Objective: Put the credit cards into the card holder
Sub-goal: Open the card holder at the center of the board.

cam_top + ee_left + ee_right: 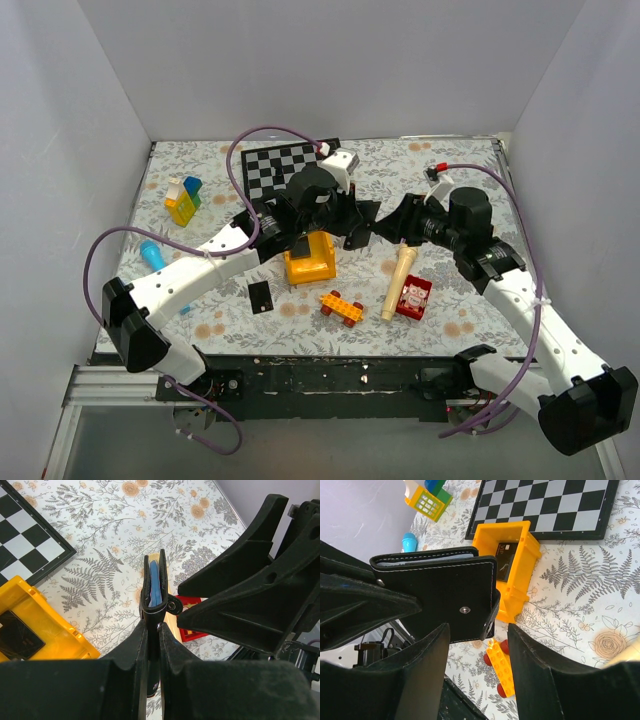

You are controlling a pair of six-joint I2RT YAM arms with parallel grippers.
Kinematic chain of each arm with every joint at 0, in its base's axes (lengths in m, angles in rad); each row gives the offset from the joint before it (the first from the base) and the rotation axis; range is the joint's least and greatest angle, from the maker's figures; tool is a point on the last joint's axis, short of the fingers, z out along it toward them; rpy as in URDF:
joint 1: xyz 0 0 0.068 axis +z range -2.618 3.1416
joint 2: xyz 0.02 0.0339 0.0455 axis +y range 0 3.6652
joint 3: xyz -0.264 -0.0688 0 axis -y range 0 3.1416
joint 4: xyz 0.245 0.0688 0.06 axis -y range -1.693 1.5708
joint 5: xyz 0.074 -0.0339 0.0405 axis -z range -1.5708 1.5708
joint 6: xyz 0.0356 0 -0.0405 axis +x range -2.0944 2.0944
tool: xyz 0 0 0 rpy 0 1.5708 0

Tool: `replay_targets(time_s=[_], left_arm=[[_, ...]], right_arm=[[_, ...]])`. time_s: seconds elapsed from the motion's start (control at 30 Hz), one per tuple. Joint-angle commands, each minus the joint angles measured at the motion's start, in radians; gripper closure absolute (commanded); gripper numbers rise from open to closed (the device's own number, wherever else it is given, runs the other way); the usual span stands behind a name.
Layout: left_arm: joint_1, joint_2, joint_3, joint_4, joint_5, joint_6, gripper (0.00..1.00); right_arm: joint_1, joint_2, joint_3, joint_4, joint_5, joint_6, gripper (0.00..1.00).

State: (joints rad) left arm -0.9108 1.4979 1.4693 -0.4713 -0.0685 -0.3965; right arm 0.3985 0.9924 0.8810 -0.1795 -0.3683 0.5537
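Since the top view buries the middle of the scene under black arm parts, we're leaning on the wrist cams. The left fingers (137, 655) are clenched on one edge of the card holder (155, 587), held up off the surface (115, 535). The right fingers (425, 675) stand spread apart just beside it, gripping nothing. One credit card (506, 555) lies in the yellow bin (517, 592), half hidden by the holder. Another card (260, 297) lies flat, near left.

Two credit cards (260, 297) show: one on the counter (450, 325), the other in the single yellow bin (310, 270). There is one card holder (445, 592), one chessboard (275, 165), one brick car (341, 307), one red box (413, 297), one cream stick (400, 283) and one blue toy (152, 255).
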Motion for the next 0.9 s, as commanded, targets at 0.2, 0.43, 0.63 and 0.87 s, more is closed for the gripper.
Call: replay_targets(time_s=[0.2,0.43,0.63,0.87], left_arm=[[0.003,-0.051,0.011,0.017,0.019,-0.016,1.0],[0.003,-0.064,0.003,0.028,0.022,-0.024,1.0],[0.003,-0.071,-0.004,0.04,0.033,-0.031,1.0],[0.003,-0.082,-0.026,0.053,0.029,-0.047,1.0]], right_arm=[[-0.004,0.023,0.026,0.04,0.012,0.012,0.46],[-0.004,0.037,0.021,0.049,0.012,0.012,0.53],[-0.004,0.041,0.013,0.055,0.014,0.015,0.58],[-0.004,0.031,0.004,0.058,0.017,0.012,0.66]])
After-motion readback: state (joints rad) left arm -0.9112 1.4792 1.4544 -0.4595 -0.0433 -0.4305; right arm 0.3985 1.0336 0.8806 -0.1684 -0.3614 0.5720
